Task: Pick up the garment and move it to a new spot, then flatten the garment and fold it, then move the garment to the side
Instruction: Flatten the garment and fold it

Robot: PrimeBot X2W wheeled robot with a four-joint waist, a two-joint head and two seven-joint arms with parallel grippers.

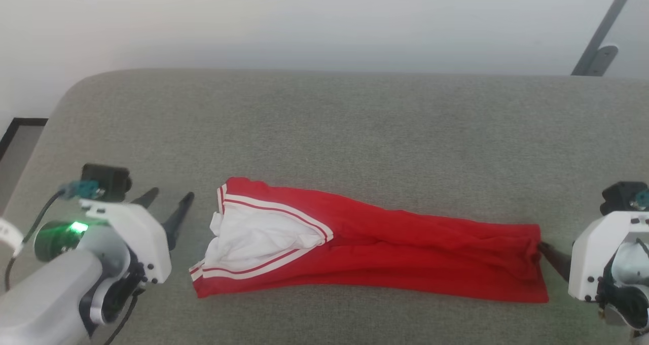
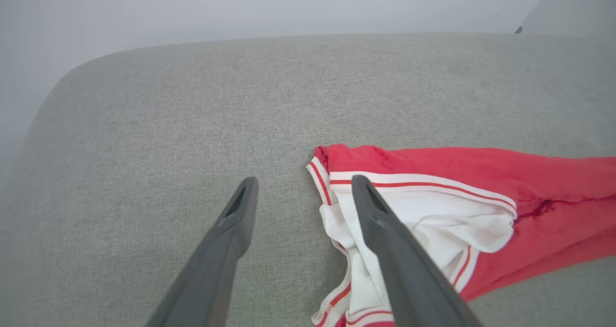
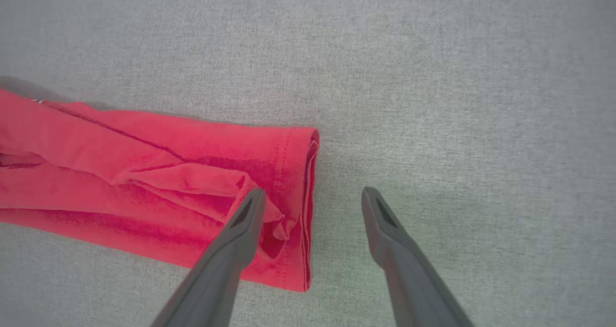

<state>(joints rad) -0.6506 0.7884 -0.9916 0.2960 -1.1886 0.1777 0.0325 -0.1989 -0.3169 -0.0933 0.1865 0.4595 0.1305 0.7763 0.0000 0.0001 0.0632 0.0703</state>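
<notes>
Nothing can be read here: no words, labels, brand marks, numbers or signs. The folded red jersey-cloth garment with a white part and red-and-white striped trim (image 1: pixel 405 248) has its striped end just beside the left pincer (image 2: pixel 304 182) and its hemmed end at the right pincer (image 3: pixel 313 194). The side that faces up is unmarked cloth.
</notes>
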